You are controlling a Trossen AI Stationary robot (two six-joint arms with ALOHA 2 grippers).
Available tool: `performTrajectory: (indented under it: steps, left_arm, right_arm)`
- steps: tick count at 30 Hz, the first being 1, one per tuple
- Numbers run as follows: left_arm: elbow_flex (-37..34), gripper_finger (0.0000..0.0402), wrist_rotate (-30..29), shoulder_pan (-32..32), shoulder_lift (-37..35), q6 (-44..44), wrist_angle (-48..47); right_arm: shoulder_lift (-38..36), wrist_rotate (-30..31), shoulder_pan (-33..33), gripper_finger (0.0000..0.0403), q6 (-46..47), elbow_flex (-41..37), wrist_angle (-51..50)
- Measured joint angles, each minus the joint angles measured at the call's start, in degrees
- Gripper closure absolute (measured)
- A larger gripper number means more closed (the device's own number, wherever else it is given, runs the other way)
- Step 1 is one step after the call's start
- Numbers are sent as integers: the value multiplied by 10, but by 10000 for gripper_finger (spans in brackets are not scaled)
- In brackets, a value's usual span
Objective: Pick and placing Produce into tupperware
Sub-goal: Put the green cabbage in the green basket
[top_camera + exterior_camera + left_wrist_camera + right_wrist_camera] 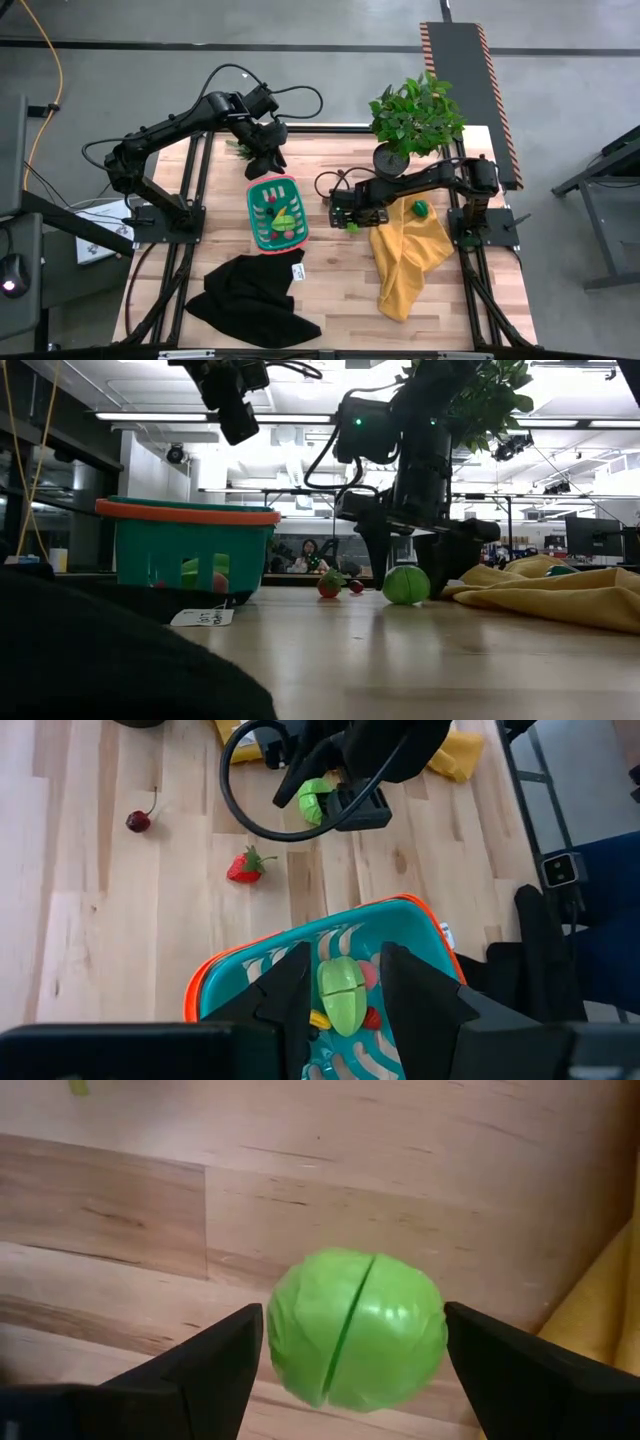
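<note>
The teal basket with an orange-red rim (277, 212) stands on the wooden table and holds several small toy produce pieces. My left gripper (265, 165) hangs open above the basket's far end. In the left wrist view a yellow-green piece (340, 995) lies in the basket below the gap between its fingers. My right gripper (352, 1315) is open and low at the table, right of the basket. A round green toy cabbage (355, 1342) rests on the wood between its fingers. A strawberry (243, 867) and a cherry (138, 819) lie on the table nearby. My right gripper's fingers (220, 1370) stand on either side of the green cabbage, coming from above, and the cabbage rests on the table (405, 585). The gaps are very narrow, and I cannot tell whether the fingers touch it. My left gripper touches nothing.
A yellow cloth (405, 250) lies right of the right gripper with a small green piece (421, 208) on it. A black cloth (250, 295) lies at the near edge, below the basket. A potted green plant (415, 115) stands at the far right.
</note>
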Motion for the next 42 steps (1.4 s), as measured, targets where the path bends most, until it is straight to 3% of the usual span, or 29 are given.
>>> performTrajectory:
  steps: [14, 24, 33, 42]
  left_arm:
    - [0, 291, -23, 0, 0, 0, 0]
    - [0, 291, -23, 0, 0, 0, 1]
    - [0, 291, -25, 1, 0, 0, 3]
    - [0, 291, -118, 1, 0, 0, 8]
  right_arm:
    - [0, -3, 0, 161, -4, 0, -3]
    - [-3, -7, 0, 166, -23, 0, 3]
    - [-20, -9, 0, 167, -39, 0, 73]
    - [-24, -17, 1, 167, -115, 22, 125]
